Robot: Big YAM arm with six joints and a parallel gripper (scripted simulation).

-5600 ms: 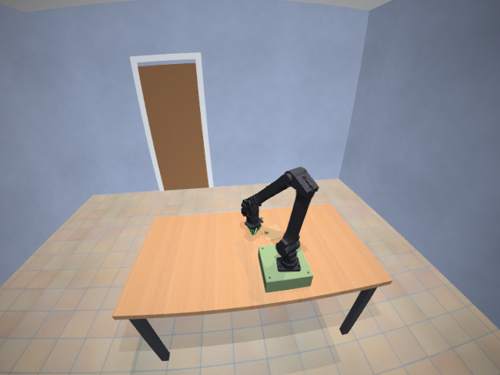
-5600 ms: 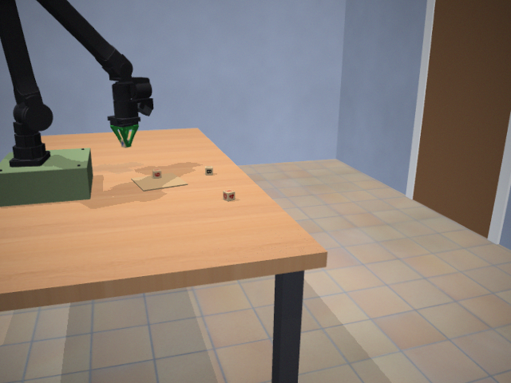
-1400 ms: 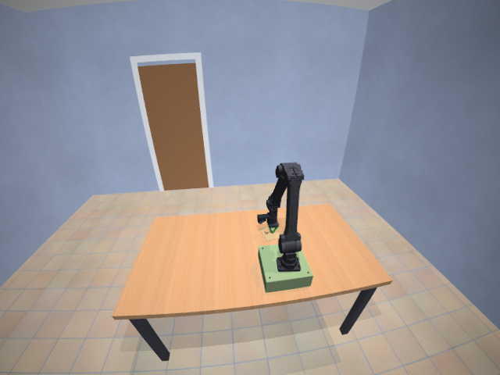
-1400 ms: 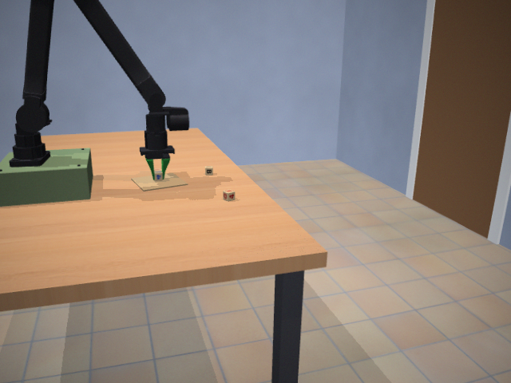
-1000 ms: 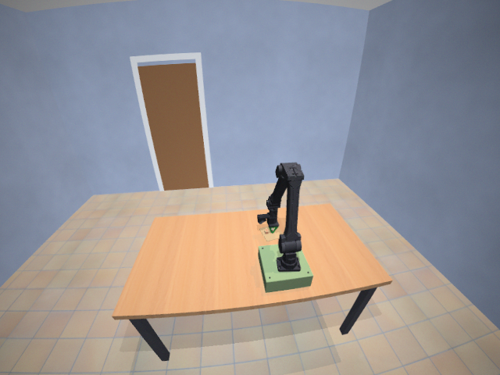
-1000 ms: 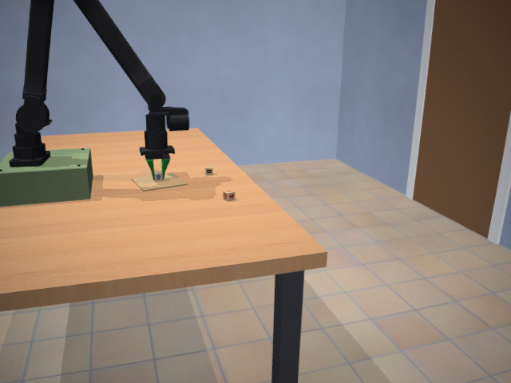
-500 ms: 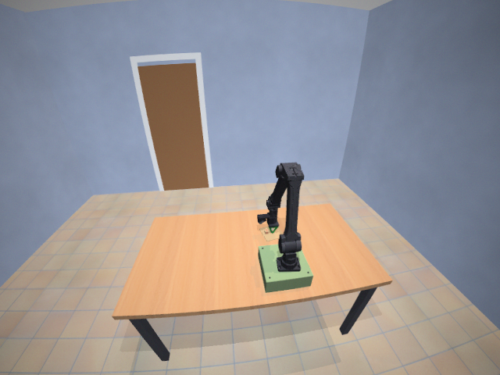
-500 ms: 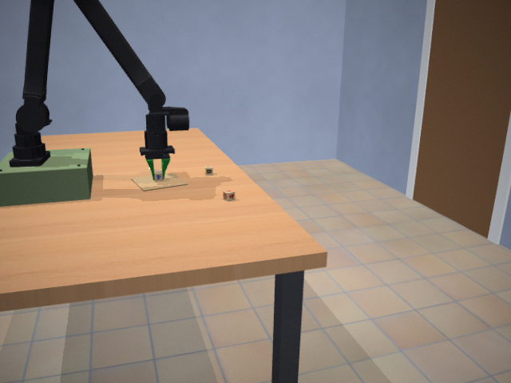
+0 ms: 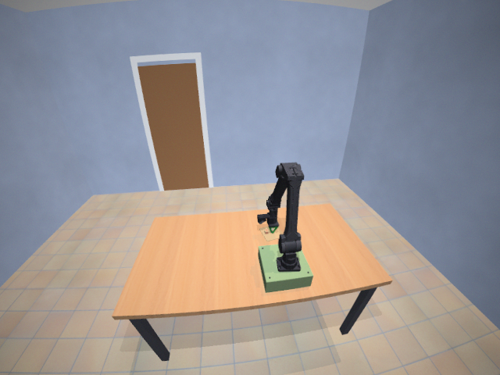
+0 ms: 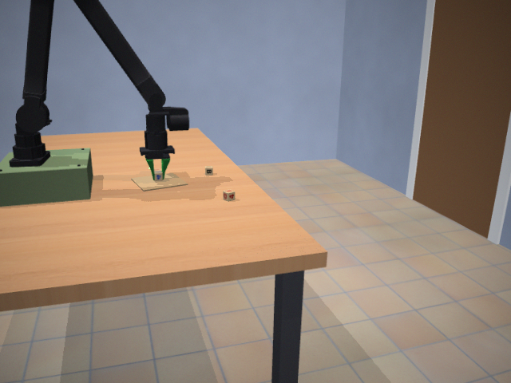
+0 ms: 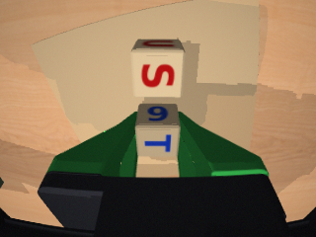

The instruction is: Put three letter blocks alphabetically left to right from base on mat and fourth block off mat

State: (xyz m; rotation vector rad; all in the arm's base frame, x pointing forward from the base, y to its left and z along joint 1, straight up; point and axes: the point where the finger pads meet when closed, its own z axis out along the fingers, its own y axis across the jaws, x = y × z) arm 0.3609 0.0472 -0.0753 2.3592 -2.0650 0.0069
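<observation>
My gripper (image 11: pixel 157 118) (image 10: pixel 157 175) (image 9: pixel 273 229) points straight down over the tan mat (image 11: pixel 86 79) (image 10: pixel 178 182) (image 9: pixel 270 237). Its green fingers are shut on a pale block (image 11: pixel 158 141) (image 10: pixel 157 176) that shows a blue T and a blue 9 on two faces. The block is low over the mat; I cannot tell whether it touches. Just beyond it, on the mat, stands a block with a red S (image 11: pixel 158 74). Two more blocks lie off the mat on the table: one with a dark mark (image 10: pixel 209 170) and one with red marks (image 10: pixel 228 195).
The arm stands on a green base (image 9: pixel 287 278) (image 10: pixel 45 177) close to the mat. The table's edge (image 10: pixel 263 193) runs a little beyond the two loose blocks.
</observation>
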